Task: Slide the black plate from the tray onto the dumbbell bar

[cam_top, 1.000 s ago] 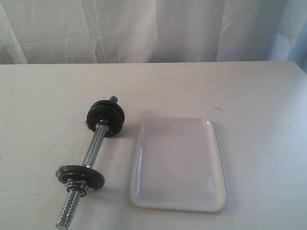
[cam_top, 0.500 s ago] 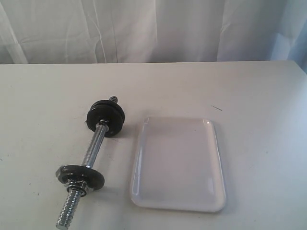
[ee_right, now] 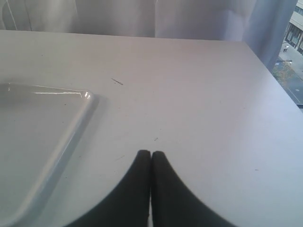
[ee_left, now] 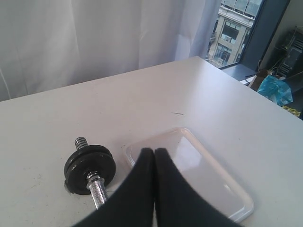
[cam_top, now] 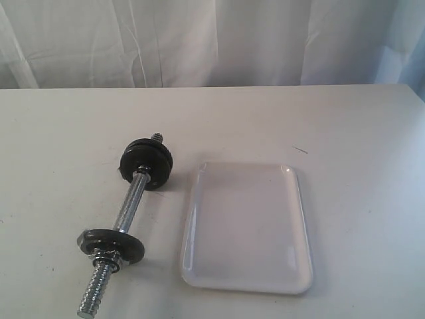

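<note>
– Black fingers fill the front of both wrist views. What are they doing?

– Both are pressed fully together, and neither holds anything. The left gripper (ee_left: 154,150) sits above the table with the tray's edge showing just past its tips. The right gripper (ee_right: 150,153) is over bare table, with the tray off to one side.

– And on the table, starting closest?

– The dumbbell bar (cam_top: 129,206) lies at a slant on the left of the exterior view, with its coarse threaded end nearest the camera. Next along it come a chrome nut (cam_top: 106,256) and a black disc (cam_top: 111,243), touching each other. Just beside the bar, on its right and not touching it, is the tray (cam_top: 246,226), glossy white with rounded corners.

– Where is the black plate?

– The black plate (cam_top: 146,163) is on the far end of the bar, threaded over the rod, and a short stub of thread pokes out beyond it. It stands on edge, clear of the tray. It looks thick, and I cannot tell whether it is one disc or two.

– And behind that?

– The pale table (cam_top: 332,119) runs back to a white curtain (cam_top: 199,40).
</note>
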Controlling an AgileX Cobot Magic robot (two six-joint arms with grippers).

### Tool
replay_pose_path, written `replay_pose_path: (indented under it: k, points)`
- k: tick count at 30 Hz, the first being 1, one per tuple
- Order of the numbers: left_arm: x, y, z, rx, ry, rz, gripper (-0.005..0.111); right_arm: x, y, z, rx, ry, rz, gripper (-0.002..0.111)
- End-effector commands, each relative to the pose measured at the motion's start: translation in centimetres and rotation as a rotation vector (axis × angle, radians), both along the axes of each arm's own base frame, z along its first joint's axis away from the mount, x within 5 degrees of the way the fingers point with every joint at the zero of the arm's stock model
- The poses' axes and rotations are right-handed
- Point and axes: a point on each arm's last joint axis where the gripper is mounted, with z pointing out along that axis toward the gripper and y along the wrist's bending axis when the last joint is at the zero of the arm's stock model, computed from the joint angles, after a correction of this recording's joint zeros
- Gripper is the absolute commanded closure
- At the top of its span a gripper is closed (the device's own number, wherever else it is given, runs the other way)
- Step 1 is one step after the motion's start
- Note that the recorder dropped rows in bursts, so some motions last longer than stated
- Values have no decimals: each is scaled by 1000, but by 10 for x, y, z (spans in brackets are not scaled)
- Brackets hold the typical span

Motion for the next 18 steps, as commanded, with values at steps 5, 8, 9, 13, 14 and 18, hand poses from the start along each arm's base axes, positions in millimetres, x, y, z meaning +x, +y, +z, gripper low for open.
replay_pose_path:
  k: [5, 8, 9, 13, 14, 18]
  points:
    - [-2, 6, -13, 68, -36, 52, 107, 0, -1, 0, -7, -19, -9, 108]
    - [-7, 15, -32, 113, -62, 124, 107, 0, -1, 0, -7, -19, -9, 108]
    - [-12, 17, -38, 98, -64, 143, 107, 0, -1, 0, -7, -19, -9, 108]
    - [-27, 28, -78, 44, -36, 248, 107, 0, -1, 0, -4, -19, -9, 108]
    - [-30, 31, -90, 29, -18, 284, 107, 0, -1, 0, -4, -19, -9, 108]
    - [-41, 40, -129, -24, 38, 413, 107, 0, -1, 0, -4, -19, -9, 108]
